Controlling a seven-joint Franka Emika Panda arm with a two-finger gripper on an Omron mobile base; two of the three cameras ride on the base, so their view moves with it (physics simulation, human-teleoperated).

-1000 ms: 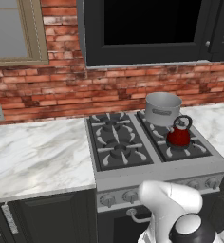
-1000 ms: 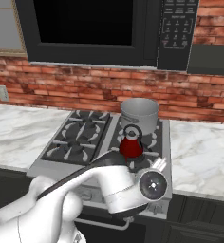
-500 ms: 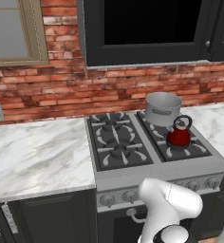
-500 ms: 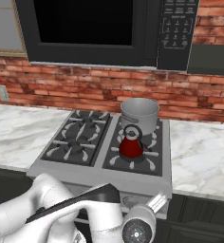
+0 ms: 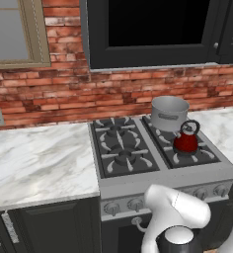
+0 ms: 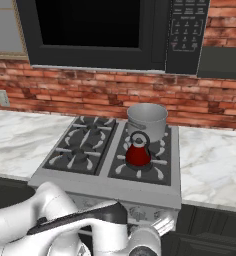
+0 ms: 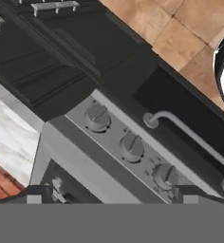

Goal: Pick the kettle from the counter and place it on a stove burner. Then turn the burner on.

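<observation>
With the kettle [image 5: 186,142] on its burner [image 6: 140,166], the wide-spread claw [image 7: 109,197] should center on that burner's knob [image 7: 131,147] before closing and twisting.

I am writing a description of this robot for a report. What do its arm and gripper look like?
The arm is made of glossy white rounded shells with dark joints and a black band along one link. The gripper has two small dark finger tips. No cables are visible.
</observation>
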